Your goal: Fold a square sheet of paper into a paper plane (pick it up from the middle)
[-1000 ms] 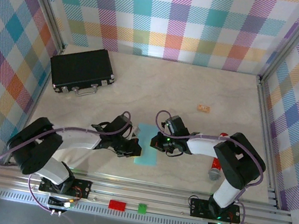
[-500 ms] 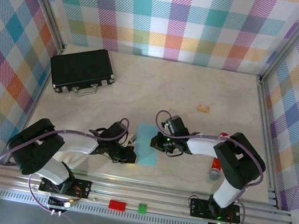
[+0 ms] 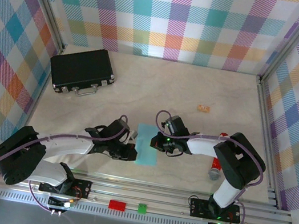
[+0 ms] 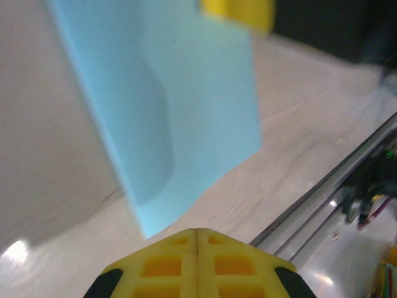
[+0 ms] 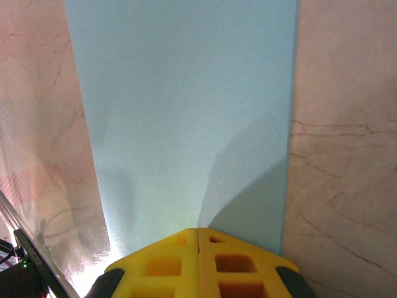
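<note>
On the pale marbled bench [image 3: 211,88] the left jaws, closed and empty, have returned beside the near-left edge of the thin light turquoise-blue paper sheet [image 3: 147,146], a flat narrow rectangle mid-bench. The right jaws, closed too, rest at its right edge; folding looks barely begun.

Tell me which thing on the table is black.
The black case with the metal handle, lying at the far left. The square sheet of paper is light blue and the small scrap is tan.
</note>
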Robot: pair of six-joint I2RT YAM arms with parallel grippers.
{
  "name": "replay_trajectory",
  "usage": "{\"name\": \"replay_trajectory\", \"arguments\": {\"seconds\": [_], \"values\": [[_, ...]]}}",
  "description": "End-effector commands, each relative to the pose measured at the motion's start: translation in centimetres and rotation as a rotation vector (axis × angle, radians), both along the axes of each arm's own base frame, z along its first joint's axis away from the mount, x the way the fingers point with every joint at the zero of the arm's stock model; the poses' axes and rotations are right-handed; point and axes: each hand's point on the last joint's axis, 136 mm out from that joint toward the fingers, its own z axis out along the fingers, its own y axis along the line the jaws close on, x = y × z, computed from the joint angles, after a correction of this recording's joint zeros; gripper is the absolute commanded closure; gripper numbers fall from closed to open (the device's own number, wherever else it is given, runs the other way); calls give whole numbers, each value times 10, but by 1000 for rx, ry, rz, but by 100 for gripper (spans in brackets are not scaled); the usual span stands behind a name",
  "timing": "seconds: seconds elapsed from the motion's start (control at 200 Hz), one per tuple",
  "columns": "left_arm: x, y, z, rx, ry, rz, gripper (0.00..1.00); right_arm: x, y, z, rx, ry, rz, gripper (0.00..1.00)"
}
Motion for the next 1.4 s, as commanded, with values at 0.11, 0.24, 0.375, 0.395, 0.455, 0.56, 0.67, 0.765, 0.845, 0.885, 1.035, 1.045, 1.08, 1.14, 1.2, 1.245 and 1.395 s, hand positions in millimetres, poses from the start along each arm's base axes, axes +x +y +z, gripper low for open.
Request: {"name": "replay_trajectory", "arguments": {"seconds": [0.11, 0.24, 0.375, 0.395, 0.455, 0.56, 0.67, 0.765, 0.845, 0.885, 1.035, 1.045, 1.08, 1.14, 1.2, 1.245, 1.395], "values": [[35, -30, -3, -59, 9, 58, 97, -60, -75, -74, -353, 233, -48, 100], [28, -27, -29, -19, 60, 38, 96, -60, -76, -73, -352, 232, -46, 100], [3, -12, -52, 8, 136, 12, 96, -60, -76, -73, -357, 229, -43, 100], [-1, -9, -54, 14, 143, 10, 96, -60, -77, -74, -358, 230, -44, 100], [-14, 2, -60, 34, 157, 0, 96, -60, -77, -74, -359, 229, -45, 100], [-30, 18, -62, 70, 160, -33, 95, -61, -78, -74, -361, 228, -49, 100], [-37, 24, -56, 84, 143, -80, 94, -60, -77, -74, -357, 229, -49, 100], [-35, 23, -44, 74, 109, -98, 94, -59, -75, -73, -350, 225, -46, 100], [-25, 20, -29, 57, 55, -80, 94, -58, -73, -71, -344, 220, -41, 100], [-19, 18, -20, 47, 26, -63, 94, -57, -72, -70, -340, 216, -37, 100], [11, 17, 14, 12, -65, 50, 95, -52, -67, -63, -326, 196, -20, 100], [13, 18, 15, 11, -65, 60, 95, -51, -66, -63, -325, 194, -19, 100], [22, 20, 21, -4, -71, 93, 95, -50, -65, -61, -322, 189, -14, 100], [34, 21, 29, -44, -70, 143, 95, -48, -61, -58, -311, 179, -4, 100], [45, 23, 34, -87, -60, 196, 95, -46, -57, -54, -299, 166, 6, 100], [53, 23, 38, -128, -62, 224, 95, -44, -53, -52, -287, 156, 20, 100], [65, 25, 42, -162, -50, 261, 95, -39, -46, -45, -282, 136, 49, 100]]}}
